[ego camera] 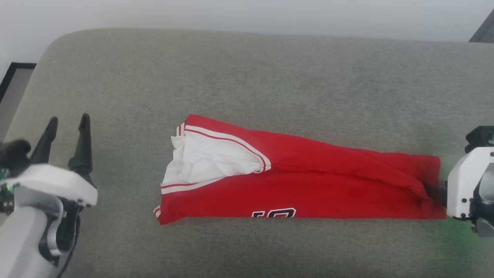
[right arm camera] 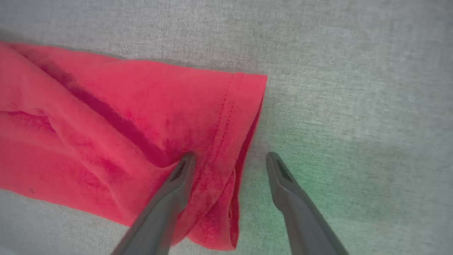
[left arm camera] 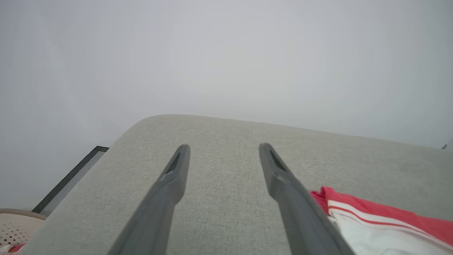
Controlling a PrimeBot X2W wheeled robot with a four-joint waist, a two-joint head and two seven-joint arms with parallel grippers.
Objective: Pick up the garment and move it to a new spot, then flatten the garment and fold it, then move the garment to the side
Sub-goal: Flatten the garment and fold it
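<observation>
At the far left, a dark-framed edge (ego camera: 15, 73) was seen beside the grey upholstered surface (ego camera: 247, 69), and a pale perforated basket (left arm camera: 14, 226) was caught at the lower left corner of the left wrist view. The left gripper (ego camera: 69, 117) was held above the left part of the surface with its jaws released and spread wide, nothing being gripped between them; bare grey fabric was seen between its fingers (left arm camera: 177, 177), and it was kept well apart from the garment (ego camera: 301, 181).

The garment was laid across the middle of the surface as a long, narrow band folded lengthwise. Its white part with red-and-white striped trim (ego camera: 227, 141) was turned toward the left, and a strip of black-and-white lettering (ego camera: 274, 213) was shown at the near edge. The red hem (right arm camera: 244, 106) was placed at the right end.

There the right gripper (right arm camera: 230, 155) was found with its jaws released. One finger (right arm camera: 177, 184) was rested on the creased red cloth just inside the hem, the other (right arm camera: 286, 187) was set over bare grey surface, and the hem edge was straddled but not clamped.
</observation>
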